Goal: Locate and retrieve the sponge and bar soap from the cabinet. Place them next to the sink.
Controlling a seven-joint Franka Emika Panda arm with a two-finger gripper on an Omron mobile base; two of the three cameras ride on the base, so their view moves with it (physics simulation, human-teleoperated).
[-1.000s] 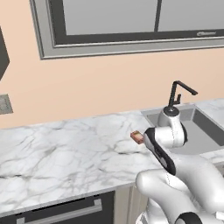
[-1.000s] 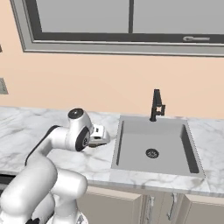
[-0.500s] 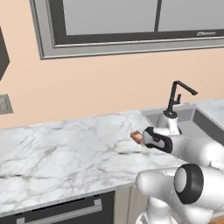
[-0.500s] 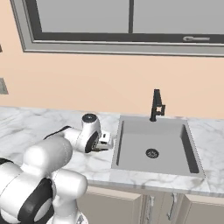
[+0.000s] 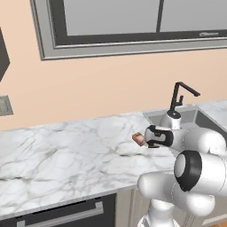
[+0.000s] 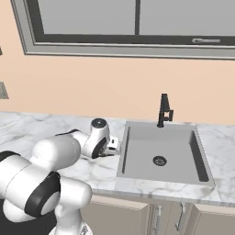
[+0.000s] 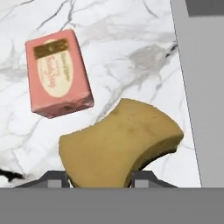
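Observation:
The yellowish-tan sponge (image 7: 120,144) is pinched between the fingers of my gripper (image 7: 100,180), which is shut on it just above the marble counter. The pinkish-red bar soap (image 7: 57,72) lies flat on the counter a little beyond the sponge, apart from it. In the left base view my gripper (image 5: 144,138) hovers low at the sink's left rim, with a small reddish-tan block at its tip. The grey sink (image 6: 137,142) with its black faucet (image 6: 164,110) lies directly right of my gripper (image 6: 114,147). The cabinet is in view.
The sink's rim (image 7: 199,87) runs along the right of the hand view. Open marble counter (image 5: 66,150) stretches left. A wall outlet (image 5: 4,105) and a window (image 5: 133,22) sit on the back wall. A dark appliance front (image 5: 66,213) is below the counter.
The arm's elbow has swung down and forward. My gripper has shifted slightly towards the sink and lower, still holding the sponge. The soap has not moved.

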